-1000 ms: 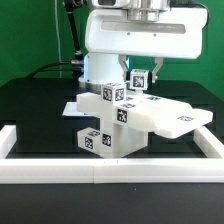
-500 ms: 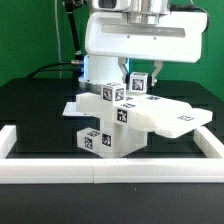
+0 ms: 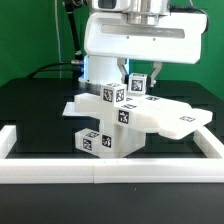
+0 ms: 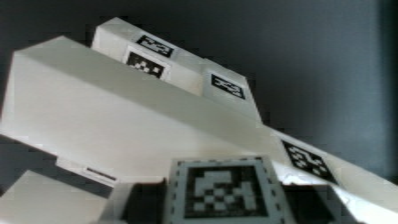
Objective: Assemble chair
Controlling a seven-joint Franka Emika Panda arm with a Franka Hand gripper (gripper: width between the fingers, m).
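The white arm [image 3: 135, 45] fills the upper middle of the exterior view, its broad body hanging over a black table [image 3: 30, 110]; a white rail [image 3: 110, 172] runs across the lower part of the frame and up both sides, fencing the work area.

In the centre of the frame sits the half-built chair [image 3: 125, 118], a cluster of white parts carrying black-and-white tags; a wide flat seat [image 3: 170, 118] juts toward the right of the frame, its far end close to the rail there; below and left of it a blocky leg [image 3: 100, 140] with two tags stands on the table; another tagged block [image 3: 112, 95] sits on top, at the upper left of the cluster.

The gripper [image 3: 138, 78] comes down just under the arm's body, at the back of the chair, right at a small tagged piece [image 3: 139, 83]; the jaws are clamped on that piece, with a finger visible on either side of it.

A thin white sheet [image 3: 72, 105] peeks out on the table to the left of the chair.

In the wrist view a big white panel [image 4: 125, 120] slopes across the frame with tags along its upper edge; a large blurred tag [image 4: 217, 190] sits at the bottom centre, very near the lens.
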